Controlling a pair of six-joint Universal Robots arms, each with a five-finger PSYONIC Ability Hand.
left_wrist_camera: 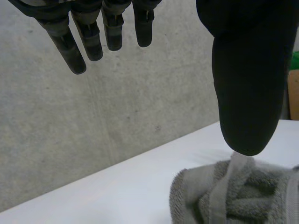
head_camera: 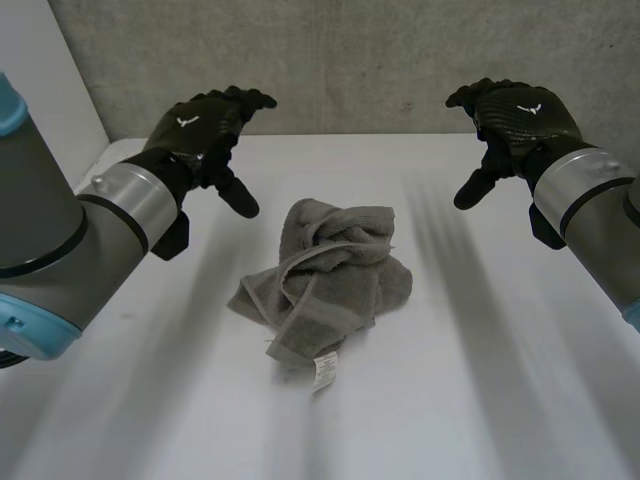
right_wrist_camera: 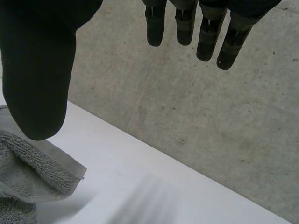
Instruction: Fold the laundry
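A crumpled grey towel [head_camera: 325,275] lies in a heap at the middle of the white table [head_camera: 480,400], a small white label at its near edge. My left hand [head_camera: 205,130] hovers above the table just to the towel's left, open, fingers straight, holding nothing. My right hand [head_camera: 510,118] hovers to the towel's far right, open and empty as well. In the left wrist view the towel [left_wrist_camera: 233,196] lies below the thumb [left_wrist_camera: 247,74] of that hand. In the right wrist view a towel corner [right_wrist_camera: 32,172] sits below the thumb [right_wrist_camera: 39,65].
A grey concrete wall [head_camera: 350,60] rises right behind the table's far edge. A white side panel [head_camera: 40,90] stands at the far left. Bare table surface surrounds the towel on all sides.
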